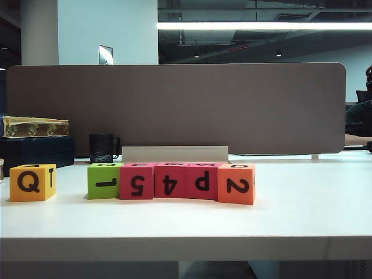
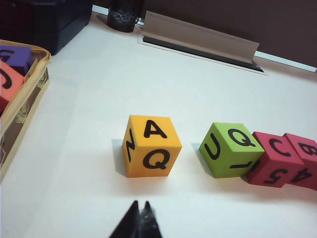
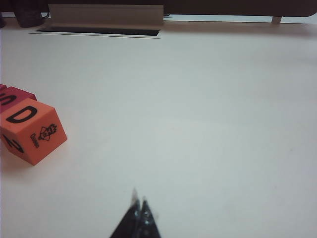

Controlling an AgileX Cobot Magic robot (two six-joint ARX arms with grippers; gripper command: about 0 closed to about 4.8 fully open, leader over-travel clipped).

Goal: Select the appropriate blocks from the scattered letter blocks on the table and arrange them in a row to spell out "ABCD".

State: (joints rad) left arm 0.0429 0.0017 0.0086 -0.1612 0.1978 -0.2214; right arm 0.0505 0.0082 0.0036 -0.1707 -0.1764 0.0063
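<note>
From where I stand, the yellow-orange cube [image 1: 32,182] with A on top sits alone at the left of the table [image 1: 186,224], apart from the row of green cube [image 1: 104,181], three pink-red cubes [image 1: 171,181] and orange cube [image 1: 236,183]. Left gripper [image 2: 140,207] and right gripper [image 3: 138,202] hover near, both pinched closed, empty. The A block seems unplaced.

Bright overhead strip light [image 1: 264,26], soft shadows beneath cubes; wrist views slightly soft
</note>
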